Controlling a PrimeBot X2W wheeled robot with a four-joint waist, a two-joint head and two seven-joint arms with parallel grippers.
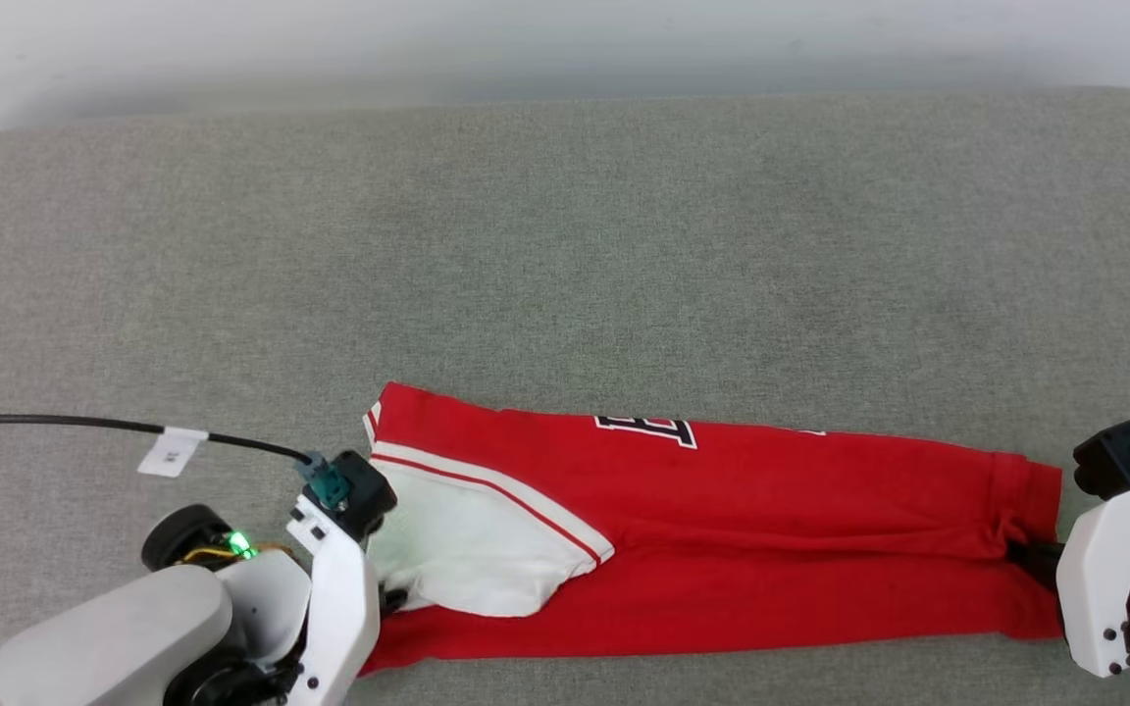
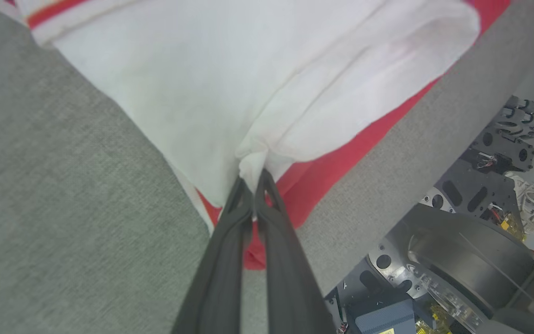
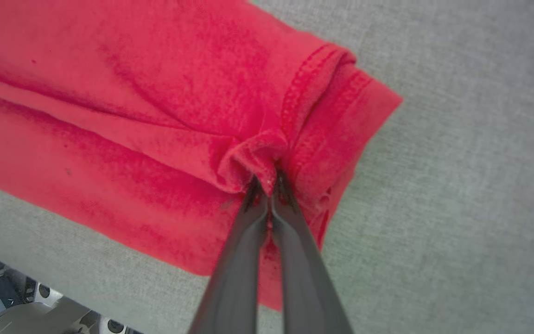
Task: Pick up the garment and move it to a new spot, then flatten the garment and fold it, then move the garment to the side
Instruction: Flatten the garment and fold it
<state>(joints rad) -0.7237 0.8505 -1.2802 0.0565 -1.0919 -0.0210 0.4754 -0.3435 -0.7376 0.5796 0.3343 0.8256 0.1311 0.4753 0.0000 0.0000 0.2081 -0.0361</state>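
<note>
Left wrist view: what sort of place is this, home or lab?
Probably a robotics lab or test room: a grey fabric-covered work surface staged with one red-and-white soft T-shirt, dark perforated metal base plates with exposed wiring beside it, and a plain white wall behind.

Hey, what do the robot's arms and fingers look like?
Both are white shells with black joints: the left arm and the right arm. Each carries a small teal plug. A black cable with a white tag runs to the left one, near a green light. The fingers are long, thin and dark grey.
</note>
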